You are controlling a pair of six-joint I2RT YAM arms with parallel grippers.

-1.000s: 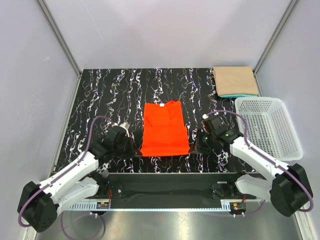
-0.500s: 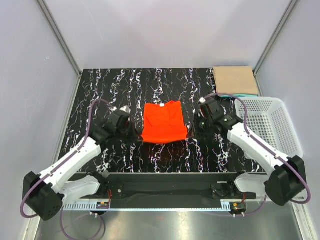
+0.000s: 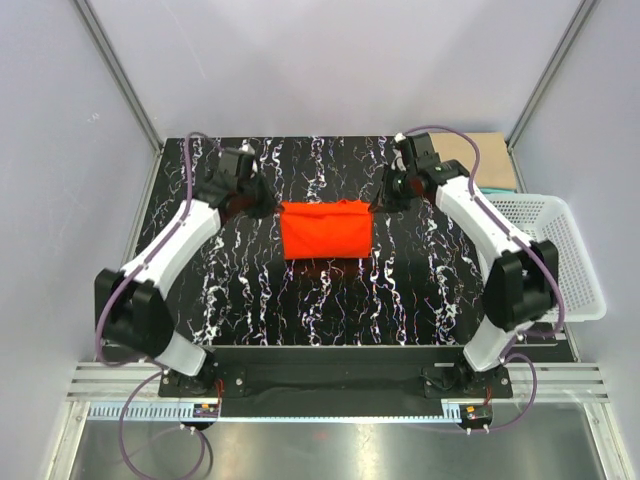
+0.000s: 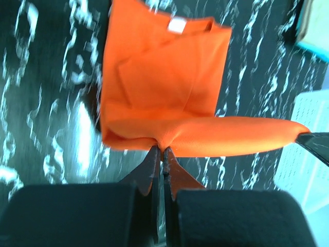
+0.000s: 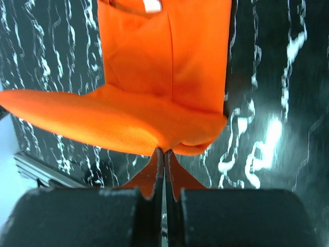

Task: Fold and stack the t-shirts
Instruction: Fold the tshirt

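The orange shirt (image 3: 323,229) lies mid-table, now folded in half: its near hem has been carried up and over toward the collar, so it covers a shorter, wider patch than a second ago. Both arms have swung to the far half of the table (image 3: 330,300). The left gripper (image 3: 264,202) pinches the hem corner on the shirt's left side, fingers (image 4: 152,163) closed on the cloth. The right gripper (image 3: 384,199) clamps the opposite corner. The hem hangs stretched between them above the lower layer. The tan shirt (image 3: 492,158) sits at the far right corner, next to the basket (image 3: 570,250).
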